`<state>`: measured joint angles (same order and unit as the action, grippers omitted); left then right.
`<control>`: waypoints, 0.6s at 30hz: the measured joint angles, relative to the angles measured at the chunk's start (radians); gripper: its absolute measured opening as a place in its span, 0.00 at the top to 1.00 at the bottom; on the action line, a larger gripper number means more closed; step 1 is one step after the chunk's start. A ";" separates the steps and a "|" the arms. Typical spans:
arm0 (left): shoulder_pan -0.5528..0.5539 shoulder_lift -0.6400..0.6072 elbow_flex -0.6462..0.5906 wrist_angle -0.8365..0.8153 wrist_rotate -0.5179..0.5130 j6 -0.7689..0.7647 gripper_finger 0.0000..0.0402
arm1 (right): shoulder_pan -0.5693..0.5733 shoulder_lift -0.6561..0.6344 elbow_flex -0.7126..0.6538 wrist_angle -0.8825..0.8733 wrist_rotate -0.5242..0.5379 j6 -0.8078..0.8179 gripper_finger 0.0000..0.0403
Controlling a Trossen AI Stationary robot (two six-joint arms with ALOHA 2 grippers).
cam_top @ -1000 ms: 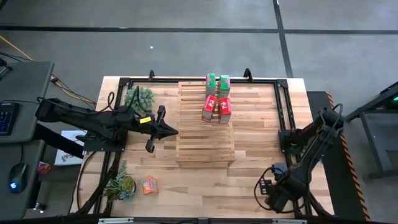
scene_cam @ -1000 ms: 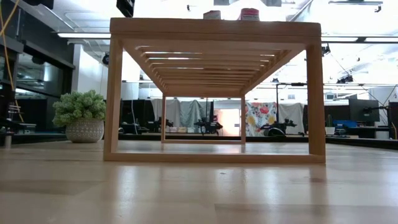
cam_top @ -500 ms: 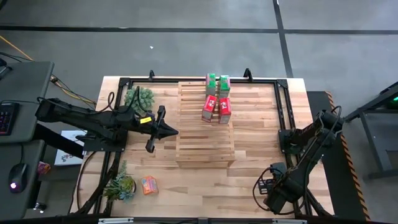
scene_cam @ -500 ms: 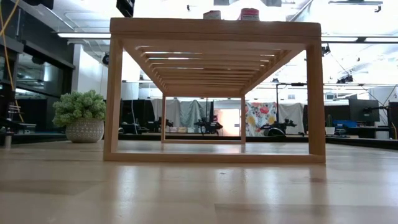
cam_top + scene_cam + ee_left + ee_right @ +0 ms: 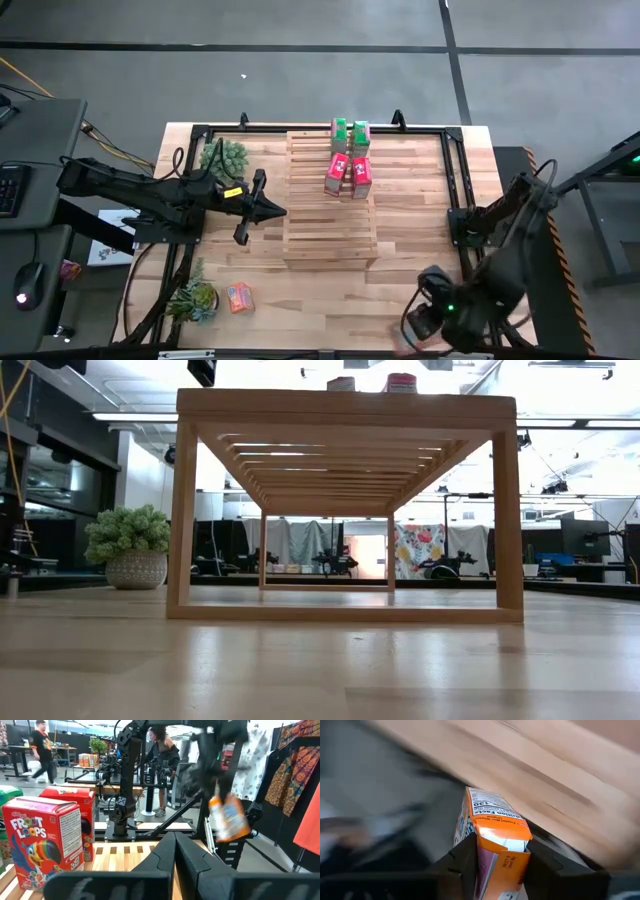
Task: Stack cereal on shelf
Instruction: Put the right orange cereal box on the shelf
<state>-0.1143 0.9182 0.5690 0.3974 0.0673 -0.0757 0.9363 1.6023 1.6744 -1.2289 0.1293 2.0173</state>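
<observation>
The shelf (image 5: 330, 200), a pale slatted wooden rack, stands mid-table. Two green cereal boxes (image 5: 350, 132) and two red ones (image 5: 348, 172) stand upright on its far right part; the red boxes (image 5: 42, 840) loom close in the left wrist view. One orange cereal box (image 5: 238, 297) lies on the table near the front left. My right gripper (image 5: 420, 325), at the table's near right corner, is shut on another orange cereal box (image 5: 495, 835). My left gripper (image 5: 262, 208) is shut and empty beside the shelf's left edge. My right gripper pinches the orange box between its two fingers (image 5: 465, 862), one on each of two opposite sides (image 5: 482, 857). One end of the box sticks out past the fingertips. In the left wrist view the box (image 5: 227, 817) hangs below the gripper, slightly tilted and lifted clear.
Two small potted plants stand on the left side, one at the far left (image 5: 225, 155) and one at the near left (image 5: 193, 298). A black frame (image 5: 450, 135) runs along the table's edges. People move in the room behind.
My right arm has swung toward the table's near edge at the right corner and shows blurred in motion. The left arm, the shelf and the boxes on it have kept still.
</observation>
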 joint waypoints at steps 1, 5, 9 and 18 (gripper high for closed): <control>0.000 0.000 0.000 0.002 0.000 0.000 1.00 | 0.000 0.002 0.057 0.011 0.089 -0.061 0.71; 0.000 0.000 0.000 0.006 0.000 0.000 1.00 | -0.023 0.024 0.271 -0.068 0.372 -0.282 0.72; 0.000 0.000 0.000 0.007 0.000 0.000 1.00 | -0.120 0.063 0.449 -0.245 0.445 -0.430 0.74; 0.000 0.000 0.000 0.011 0.000 -0.001 1.00 | -0.468 0.111 0.553 -0.342 0.342 -0.712 0.75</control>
<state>-0.1141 0.9184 0.5690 0.4088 0.0673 -0.0767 0.4684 1.7138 2.2272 -1.5707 0.4711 1.3057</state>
